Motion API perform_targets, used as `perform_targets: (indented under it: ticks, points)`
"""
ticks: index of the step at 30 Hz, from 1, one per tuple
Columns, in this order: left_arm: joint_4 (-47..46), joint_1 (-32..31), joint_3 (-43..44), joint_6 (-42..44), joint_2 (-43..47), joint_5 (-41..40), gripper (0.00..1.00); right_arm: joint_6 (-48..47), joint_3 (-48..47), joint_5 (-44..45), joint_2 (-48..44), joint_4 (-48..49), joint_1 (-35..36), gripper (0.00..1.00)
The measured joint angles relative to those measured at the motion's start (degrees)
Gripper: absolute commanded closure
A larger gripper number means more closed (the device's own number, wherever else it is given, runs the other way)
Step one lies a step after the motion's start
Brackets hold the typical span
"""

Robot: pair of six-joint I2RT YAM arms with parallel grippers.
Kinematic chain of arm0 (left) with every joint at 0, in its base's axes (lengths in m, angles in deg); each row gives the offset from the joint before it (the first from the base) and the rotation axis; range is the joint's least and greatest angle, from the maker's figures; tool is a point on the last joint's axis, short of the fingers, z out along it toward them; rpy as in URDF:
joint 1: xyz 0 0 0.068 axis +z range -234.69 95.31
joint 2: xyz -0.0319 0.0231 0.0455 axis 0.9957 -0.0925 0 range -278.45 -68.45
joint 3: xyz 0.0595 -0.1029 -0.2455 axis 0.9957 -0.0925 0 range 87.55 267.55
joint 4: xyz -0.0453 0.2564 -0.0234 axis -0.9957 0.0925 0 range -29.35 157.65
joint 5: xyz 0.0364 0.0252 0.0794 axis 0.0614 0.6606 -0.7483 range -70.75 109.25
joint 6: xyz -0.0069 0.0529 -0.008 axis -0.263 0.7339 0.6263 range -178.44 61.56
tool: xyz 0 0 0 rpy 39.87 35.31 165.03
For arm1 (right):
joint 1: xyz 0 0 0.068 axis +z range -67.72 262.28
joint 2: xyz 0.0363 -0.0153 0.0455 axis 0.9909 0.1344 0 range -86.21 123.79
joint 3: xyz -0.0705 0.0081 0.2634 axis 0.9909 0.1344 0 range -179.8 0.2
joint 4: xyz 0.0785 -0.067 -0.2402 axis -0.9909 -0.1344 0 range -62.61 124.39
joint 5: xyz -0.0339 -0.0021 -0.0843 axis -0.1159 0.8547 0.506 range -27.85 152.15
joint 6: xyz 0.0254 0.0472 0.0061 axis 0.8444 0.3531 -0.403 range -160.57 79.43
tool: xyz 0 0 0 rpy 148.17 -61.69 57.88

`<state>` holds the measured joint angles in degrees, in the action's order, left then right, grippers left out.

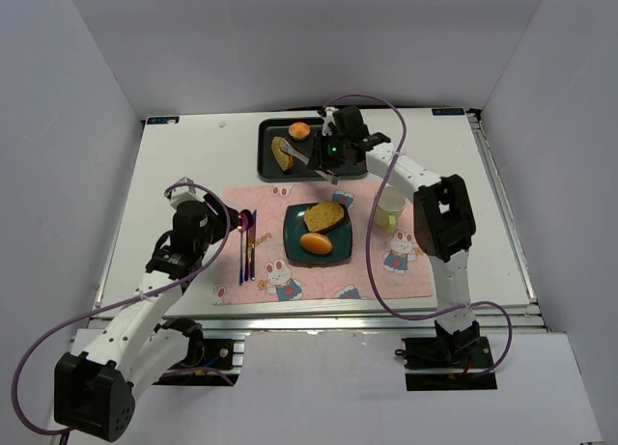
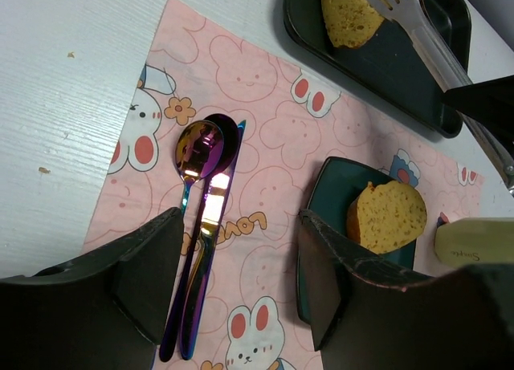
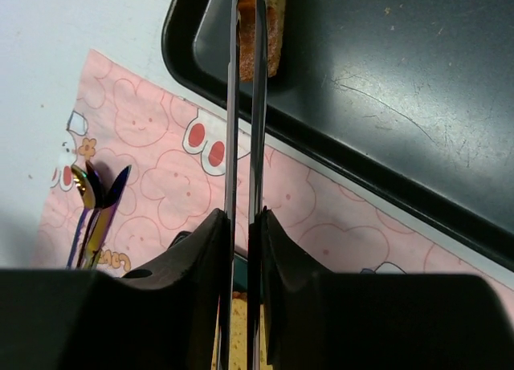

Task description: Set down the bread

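Right jaws clenched on tongs (image 2: 426, 41), left jaws released, tray (image 1: 266, 165) holds slice (image 1: 282, 153) and bun (image 1: 300, 130), plate (image 1: 333, 255) holds toast (image 1: 325, 216) and roll (image 1: 316, 242)

Cup (image 1: 391, 209) just right of plate (image 1: 319, 260), cutlery (image 1: 248, 247) well left, open mat (image 1: 261, 199) between plate and tray (image 1: 268, 131)

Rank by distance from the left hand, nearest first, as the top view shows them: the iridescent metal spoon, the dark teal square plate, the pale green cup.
1. Iridescent metal spoon: right beside the left hand.
2. Dark teal square plate: farther right, centre.
3. Pale green cup: far right.
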<state>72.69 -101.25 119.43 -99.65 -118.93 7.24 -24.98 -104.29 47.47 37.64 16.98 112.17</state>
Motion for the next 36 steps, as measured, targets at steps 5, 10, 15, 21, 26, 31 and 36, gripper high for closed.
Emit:
perform_targets:
  ticks: [5,10,15,21,26,31,36]
  points:
    - [0.0,0.0,0.0,0.0,0.9,-0.1,0.32,-1.0,5.9,-4.3,-7.1,1.1,-2.8,1.00]
    - [-0.3,0.0,0.0,0.0,1.7,-0.1,0.32,-11.2,13.7,-14.2,-22.3,-0.2,-7.3,1.00]
    - [-1.2,0.0,-0.1,-0.2,2.0,0.0,0.32,-27.3,26.6,-24.8,-37.9,-8.8,-8.0,1.00]
    - [-2.2,0.0,-0.7,-0.3,2.1,0.5,0.32,-37.4,42.1,-29.7,-43.2,-21.6,-7.4,1.00]
    - [-2.6,0.0,-0.9,-0.5,2.1,0.8,0.31,-38.6,45.9,-29.0,-44.8,-23.2,-7.4,1.00]
    - [-3.1,0.0,-1.1,-0.9,2.1,0.9,0.32,-39.2,46.0,-29.4,-46.6,-23.1,-8.0,1.00]
    - [-3.1,0.0,-1.1,-0.9,2.3,0.9,0.31,-40.5,43.8,-32.6,-46.7,-24.2,-8.5,1.00]
